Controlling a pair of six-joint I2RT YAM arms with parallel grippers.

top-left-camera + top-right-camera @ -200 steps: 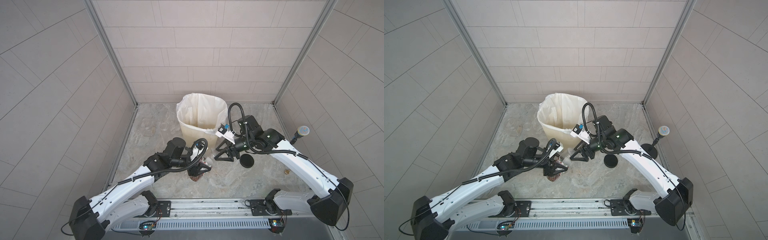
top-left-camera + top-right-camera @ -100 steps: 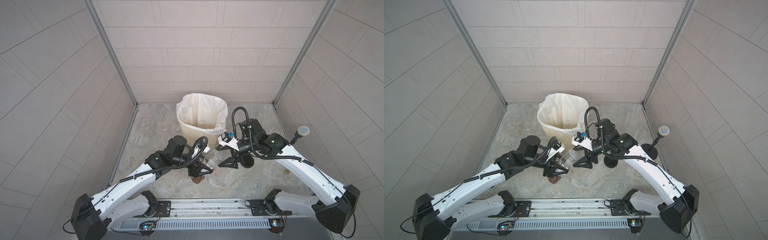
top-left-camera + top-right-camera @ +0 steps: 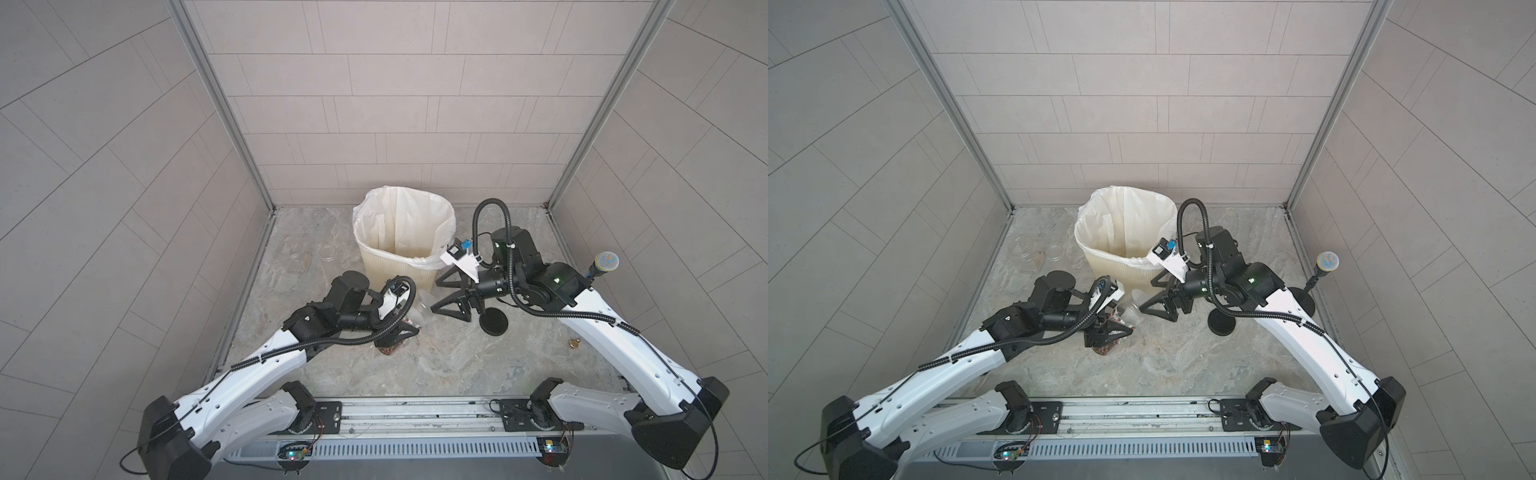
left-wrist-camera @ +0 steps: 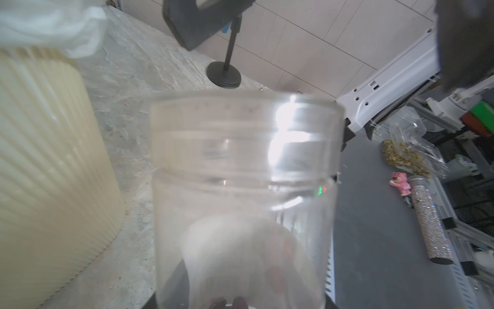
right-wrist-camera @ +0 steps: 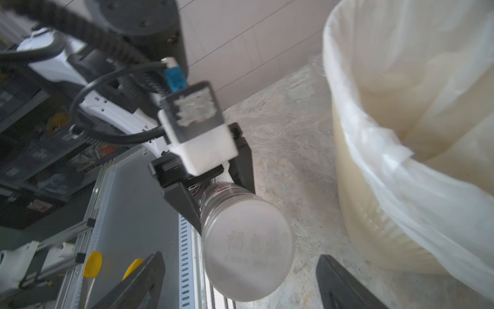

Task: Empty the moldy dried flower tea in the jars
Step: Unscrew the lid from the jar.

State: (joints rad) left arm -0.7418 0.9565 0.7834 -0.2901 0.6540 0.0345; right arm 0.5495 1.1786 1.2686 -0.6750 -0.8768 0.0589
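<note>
Moldy dried flower tea point(image 3: 389, 351), brown-red bits, sits in the base end of the tall clear plastic jar point(image 3: 423, 309). Jar is tilted, cap on, just beside the cream ribbed bin point(image 3: 386, 266). My left gripper point(image 3: 397, 334) clamps the jar. My right gripper point(image 3: 434, 298) is spread wide, fingers either side of the cap, apart from it.

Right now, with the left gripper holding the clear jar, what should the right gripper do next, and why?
Probably ease the right gripper forward and close on the lid: its jaws stand open facing it, and the jar in the left gripper looks capped.
</note>
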